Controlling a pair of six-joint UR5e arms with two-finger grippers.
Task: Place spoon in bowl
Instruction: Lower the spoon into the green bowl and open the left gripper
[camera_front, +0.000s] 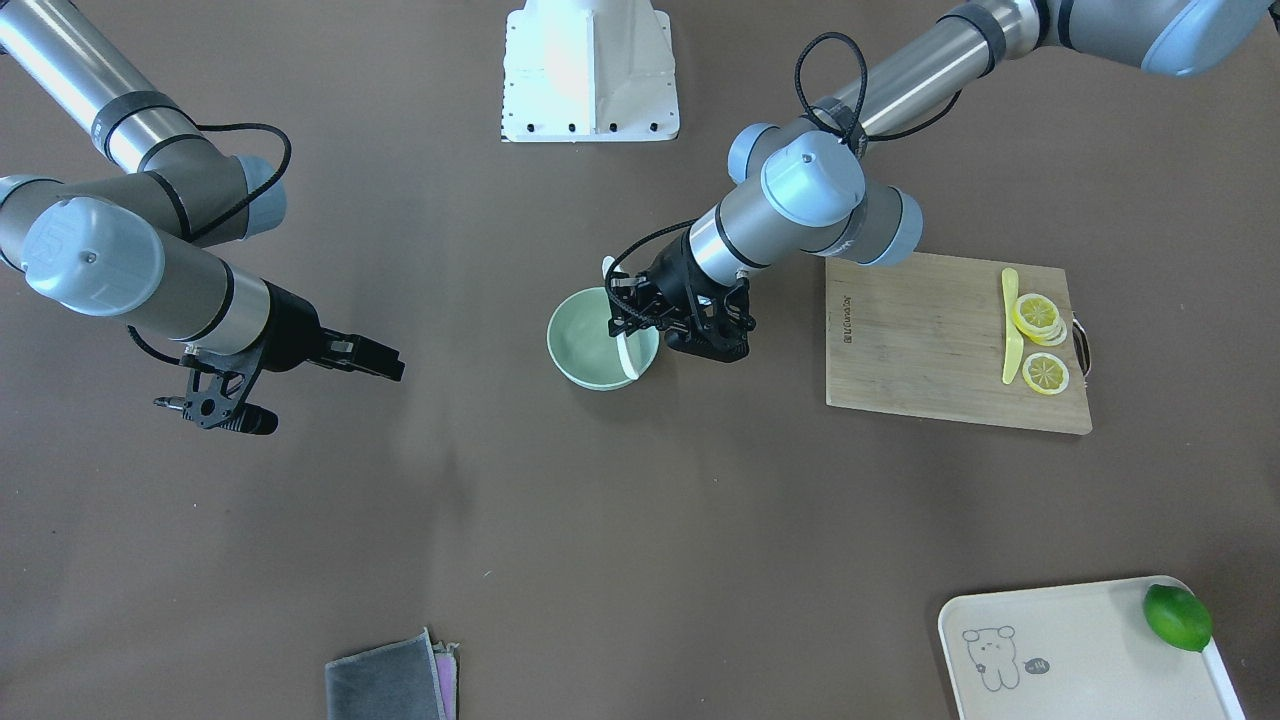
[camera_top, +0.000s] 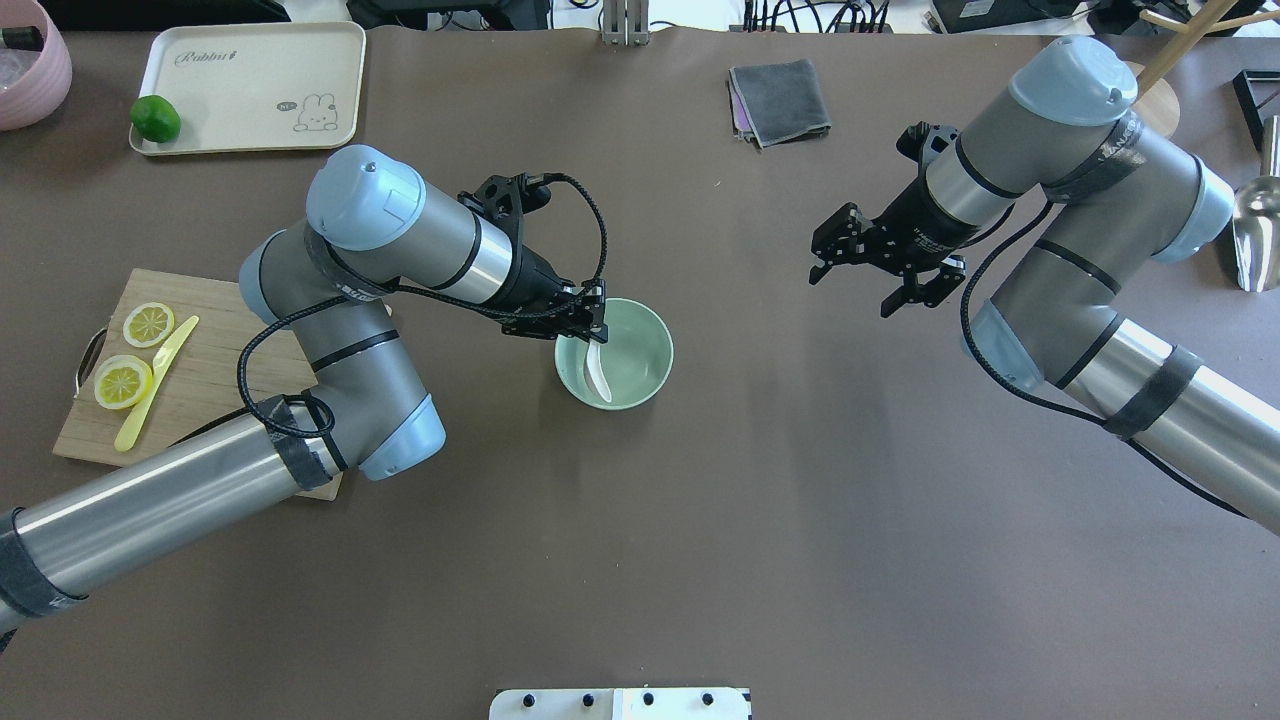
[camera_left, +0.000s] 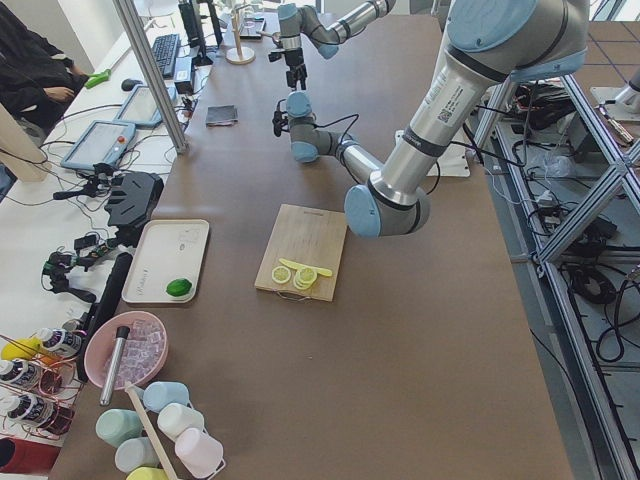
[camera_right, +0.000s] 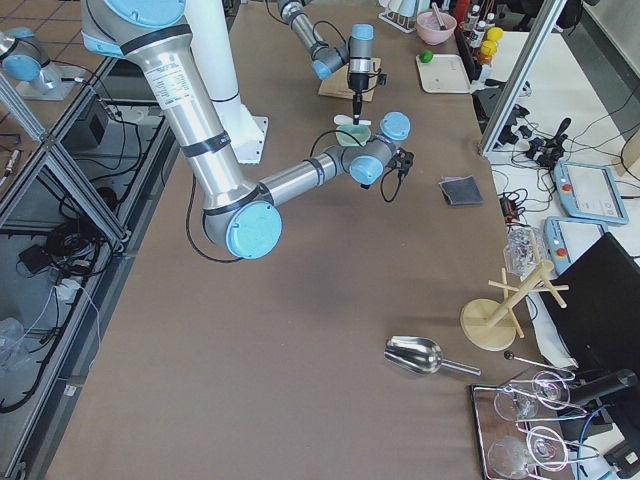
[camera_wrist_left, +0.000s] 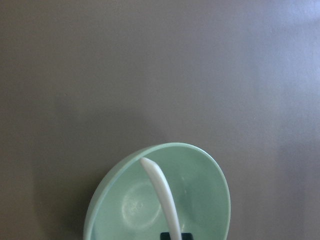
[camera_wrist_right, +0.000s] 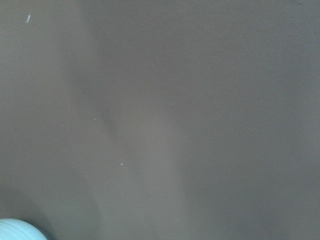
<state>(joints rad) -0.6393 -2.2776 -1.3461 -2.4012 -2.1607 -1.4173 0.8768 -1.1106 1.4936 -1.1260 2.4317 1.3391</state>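
The pale mint-green bowl (camera_top: 655, 345) stands at the middle of the table; it also shows in the front view (camera_front: 575, 345) and the left wrist view (camera_wrist_left: 210, 200). My left gripper (camera_top: 592, 322) hangs over the bowl's left rim, shut on the white spoon (camera_top: 600, 375). The spoon tilts, with its lower end inside the bowl (camera_front: 629, 358), and it shows as a slim white bar in the left wrist view (camera_wrist_left: 162, 192). My right gripper (camera_top: 855, 285) is open and empty above bare table, well to the right of the bowl (camera_front: 385, 365).
A wooden cutting board (camera_top: 215, 370) with lemon slices (camera_top: 122, 381) and a yellow knife (camera_top: 155, 385) lies at the left. A cream tray (camera_top: 250, 90) with a lime (camera_top: 155, 118) is at the far left. A grey cloth (camera_top: 780, 100) lies at the back.
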